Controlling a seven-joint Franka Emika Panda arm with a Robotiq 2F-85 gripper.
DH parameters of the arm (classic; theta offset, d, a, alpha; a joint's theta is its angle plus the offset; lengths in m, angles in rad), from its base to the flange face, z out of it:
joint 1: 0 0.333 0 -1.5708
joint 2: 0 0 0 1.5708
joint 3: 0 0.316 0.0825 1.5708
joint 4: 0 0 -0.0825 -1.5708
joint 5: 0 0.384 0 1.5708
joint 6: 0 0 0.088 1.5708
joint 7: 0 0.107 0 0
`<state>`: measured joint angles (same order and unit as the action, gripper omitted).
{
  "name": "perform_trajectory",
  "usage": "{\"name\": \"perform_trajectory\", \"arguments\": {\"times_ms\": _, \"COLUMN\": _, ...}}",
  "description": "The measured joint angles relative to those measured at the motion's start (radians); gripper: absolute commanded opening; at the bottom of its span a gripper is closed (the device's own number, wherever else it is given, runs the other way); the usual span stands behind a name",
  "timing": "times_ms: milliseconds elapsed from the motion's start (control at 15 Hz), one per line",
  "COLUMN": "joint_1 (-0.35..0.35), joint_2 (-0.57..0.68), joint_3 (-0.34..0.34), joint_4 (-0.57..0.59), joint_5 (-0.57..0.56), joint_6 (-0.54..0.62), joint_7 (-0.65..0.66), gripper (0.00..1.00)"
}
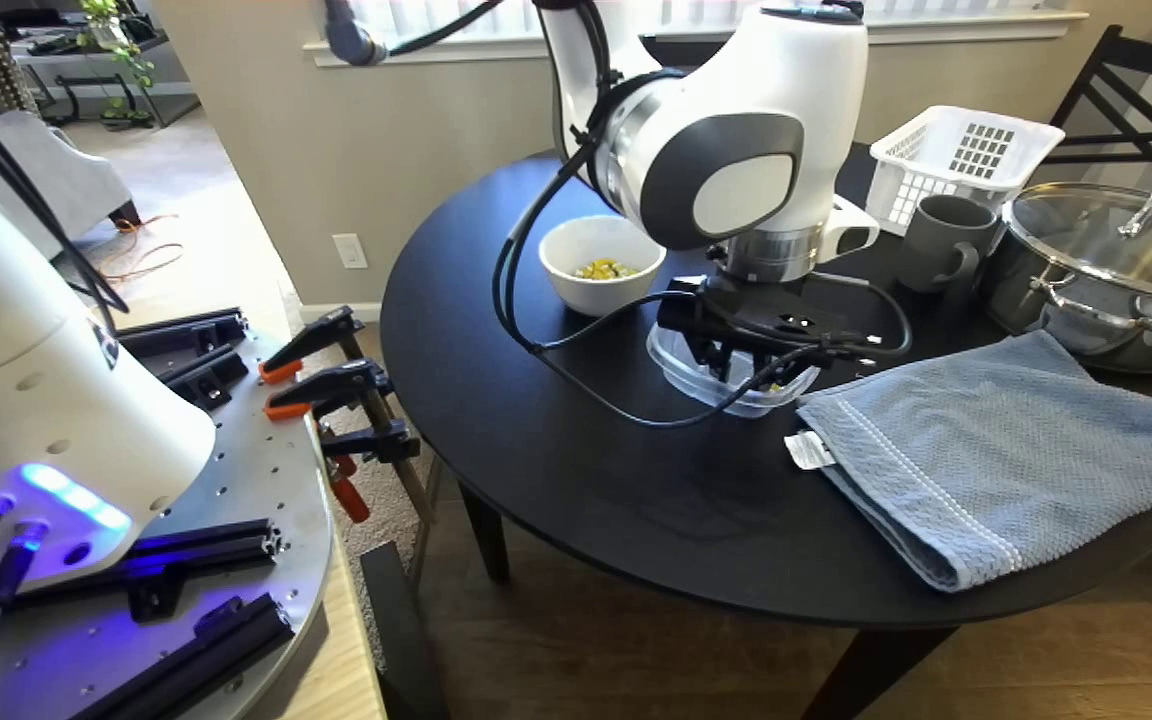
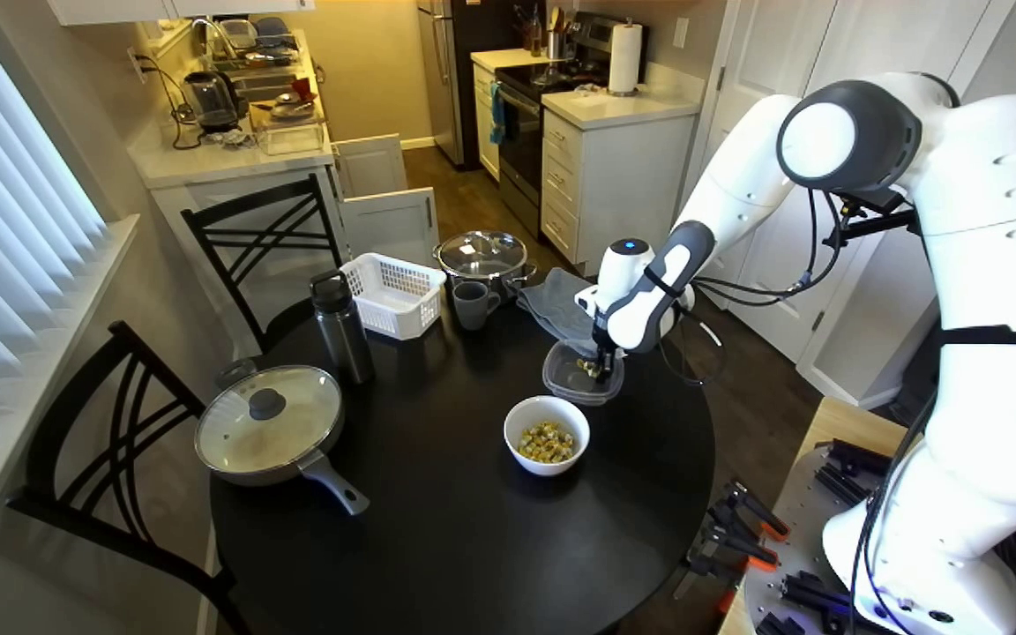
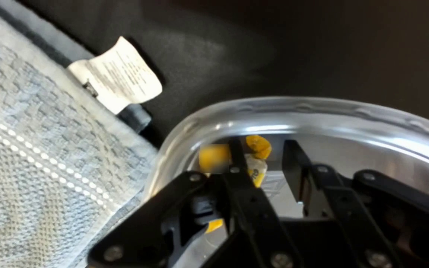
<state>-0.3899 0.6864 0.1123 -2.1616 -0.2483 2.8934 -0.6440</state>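
Inside the clear, round-cornered plastic container (image 3: 311, 115), the slim black fingers (image 3: 292, 163) stand apart with a yellow-and-white wrapped candy (image 3: 257, 163) showing between them — a crooked squeeze so near the side could pinch plastic, and a sideways lift might drag the container against the folded blue-grey towel (image 3: 50, 123) beside it.
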Motion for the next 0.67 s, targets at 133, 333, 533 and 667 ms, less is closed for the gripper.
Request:
{"name": "perform_trajectory", "arguments": {"times_ms": 133, "joint_1": 0.003, "joint_2": 0.010, "joint_3": 0.000, "joint_4": 0.001, "joint_5": 0.000, "joint_6": 0.000, "joint_7": 0.000, "gripper": 0.02}}
{"name": "perform_trajectory", "arguments": {"times_ms": 333, "joint_1": 0.004, "joint_2": 0.010, "joint_3": 0.000, "joint_4": 0.004, "joint_5": 0.000, "joint_6": 0.000, "joint_7": 0.000, "gripper": 0.05}}
{"name": "perform_trajectory", "arguments": {"times_ms": 533, "joint_1": 0.004, "joint_2": 0.009, "joint_3": 0.000, "joint_4": 0.005, "joint_5": 0.000, "joint_6": 0.000, "joint_7": 0.000, "gripper": 0.05}}
{"name": "perform_trajectory", "arguments": {"times_ms": 667, "joint_1": 0.004, "joint_2": 0.006, "joint_3": 0.000, "joint_4": 0.008, "joint_5": 0.000, "joint_6": 0.001, "joint_7": 0.000, "gripper": 0.05}}
